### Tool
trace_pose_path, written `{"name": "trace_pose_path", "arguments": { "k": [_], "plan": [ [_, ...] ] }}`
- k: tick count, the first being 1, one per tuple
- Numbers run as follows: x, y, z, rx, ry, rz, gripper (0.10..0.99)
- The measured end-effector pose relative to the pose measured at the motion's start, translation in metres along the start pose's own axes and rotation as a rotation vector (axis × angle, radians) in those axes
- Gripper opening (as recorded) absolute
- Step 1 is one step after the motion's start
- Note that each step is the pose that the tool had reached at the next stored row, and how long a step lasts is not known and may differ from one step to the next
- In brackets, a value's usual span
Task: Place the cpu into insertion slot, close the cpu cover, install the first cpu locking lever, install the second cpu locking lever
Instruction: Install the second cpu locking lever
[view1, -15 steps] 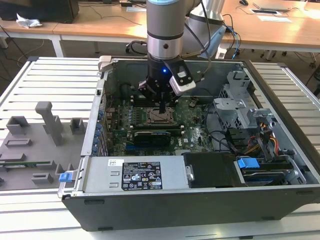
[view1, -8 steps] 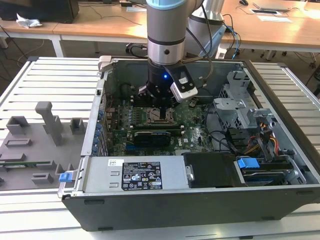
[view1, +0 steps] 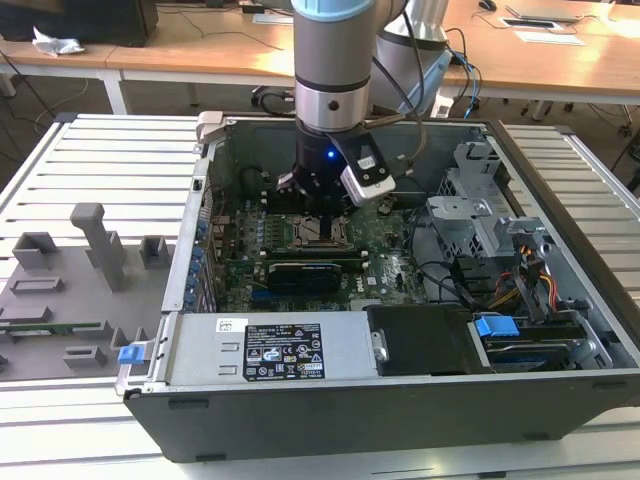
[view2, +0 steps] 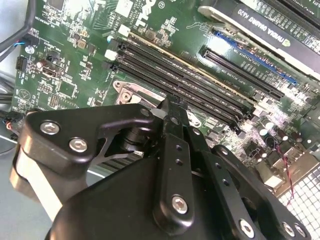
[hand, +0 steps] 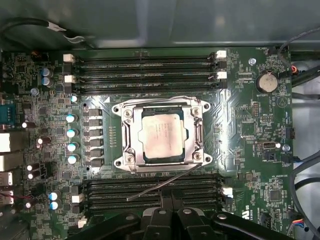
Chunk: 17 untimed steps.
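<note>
1 cpu (hand: 161, 132) is seen in the first wrist view seated flat in the insertion slot (hand: 131, 135), framed by the closed cpu cover (hand: 162, 106) on the green motherboard (hand: 245, 110), and a thin lever rod (hand: 162, 184) lies slanted just beside the socket. The gripper (view1: 318, 190) is held above the socket inside the open computer case (view1: 560, 190); its fingers are closed.

The cpu (hand: 161, 135) shows a silvery-grey top inside the silvery cpu cover (hand: 162, 107), both set on the green motherboard (hand: 240, 115) (dotted with pale blue capacitor tops). The memory slots (hand: 145, 67) are black with white clips, and the gripper (view2: 172, 112) is black with silver screws.
</note>
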<state>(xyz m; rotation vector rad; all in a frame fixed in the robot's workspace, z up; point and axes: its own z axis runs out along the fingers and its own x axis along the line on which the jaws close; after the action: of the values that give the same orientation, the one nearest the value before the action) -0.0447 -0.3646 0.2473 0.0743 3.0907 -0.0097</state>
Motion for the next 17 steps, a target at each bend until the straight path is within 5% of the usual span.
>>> {"name": "trace_pose_path", "arguments": {
  "k": [7, 12, 17],
  "plan": [
    [0.0035, -0.0007, 0.007, -0.009, 0.0005, 0.0, 0.106],
    [0.0115, -0.0011, 0.0108, -0.044, 0.0021, 0.002, 0.106],
    [0.0162, -0.0028, 0.0171, -0.067, 0.0033, 0.003, 0.106]
  ]
}}
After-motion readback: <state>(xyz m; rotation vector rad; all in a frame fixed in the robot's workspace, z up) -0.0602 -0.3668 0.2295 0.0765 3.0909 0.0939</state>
